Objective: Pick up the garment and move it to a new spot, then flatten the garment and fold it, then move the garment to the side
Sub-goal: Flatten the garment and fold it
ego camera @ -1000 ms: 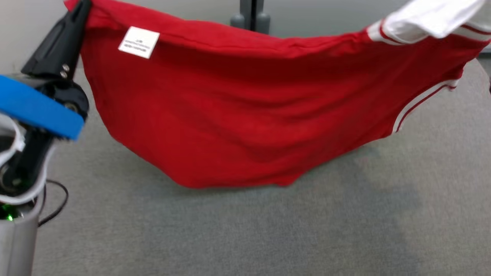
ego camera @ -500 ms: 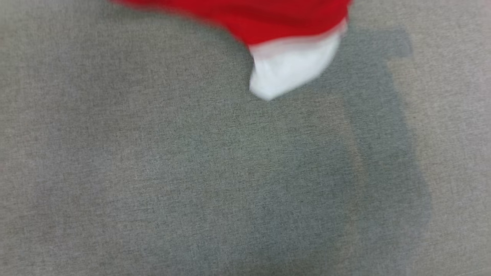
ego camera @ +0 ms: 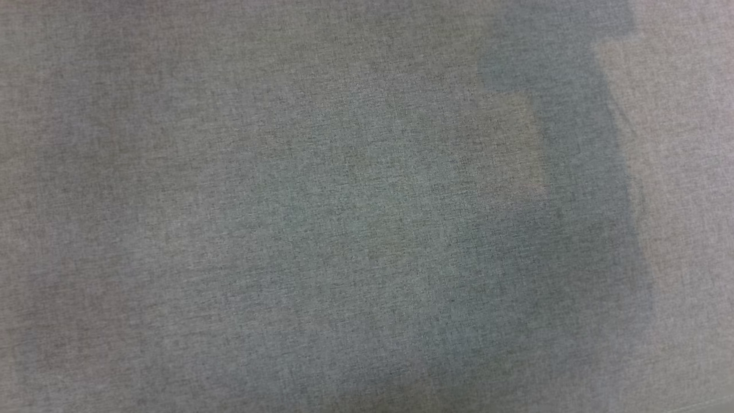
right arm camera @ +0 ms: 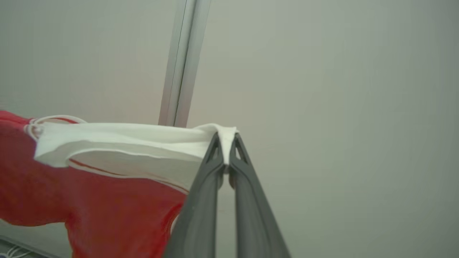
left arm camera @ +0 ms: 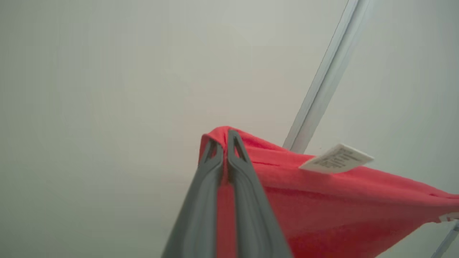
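The red knit garment with white striped trim [left arm camera: 322,200] hangs in the air, stretched between the two arms. The left gripper [left arm camera: 225,138] is clenched on a red corner of it, just beside the white printed label [left arm camera: 337,162]. The right gripper [right arm camera: 226,139] is pinched shut on a bunched white part of the cloth [right arm camera: 125,138], and the red body sags below it. Behind both are a pale wall and a slim grey metal post [right arm camera: 181,61].

What has changed is the head camera's aim, and where the cloth hangs. A second ago the garment spanned that view, and half a second ago a red-and-white edge showed at the top. Now the camera looks down on the grey woven worktop [ego camera: 287,229], with a soft dark shadow [ego camera: 573,172] across its right side. The whole picture has shifted, so this is the camera tipping, but the cloth has moved too.

For the task, this looks like the carry stage, with the robot seemingly looking over a landing spot. Flattening and folding are not yet begun. The slack middle would likely touch down first and wrinkle unless the arms keep the cloth taut while lowering
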Tool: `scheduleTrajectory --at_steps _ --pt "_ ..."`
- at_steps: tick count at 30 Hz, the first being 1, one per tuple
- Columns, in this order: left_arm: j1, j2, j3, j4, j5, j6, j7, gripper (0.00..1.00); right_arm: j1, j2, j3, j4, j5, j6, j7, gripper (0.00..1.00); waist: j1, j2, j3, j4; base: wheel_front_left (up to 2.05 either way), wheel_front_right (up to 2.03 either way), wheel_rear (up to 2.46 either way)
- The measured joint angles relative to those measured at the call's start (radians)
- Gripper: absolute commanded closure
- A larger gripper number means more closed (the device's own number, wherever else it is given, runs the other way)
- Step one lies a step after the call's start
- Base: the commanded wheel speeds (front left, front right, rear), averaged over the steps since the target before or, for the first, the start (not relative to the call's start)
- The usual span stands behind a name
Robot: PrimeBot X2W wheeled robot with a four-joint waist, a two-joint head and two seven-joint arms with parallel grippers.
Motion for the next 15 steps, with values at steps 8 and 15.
scheduleTrajectory --at_steps 8,15 --pt "0.432 -0.111 -0.086 0.166 -0.036 -0.019 -0.046 1.00 0.446 -0.017 0.101 0.036 0.211 0.000 0.179 1.00 -0.0001 0.0000 -0.069 0.038 0.00 0.00 0.00" --pt "0.775 -0.195 -0.101 0.149 -0.107 -0.001 -0.066 1.00 0.880 -0.025 -0.013 -0.178 0.289 0.000 0.484 1.00 -0.0007 0.0000 -0.198 0.085 0.00 0.00 0.00"
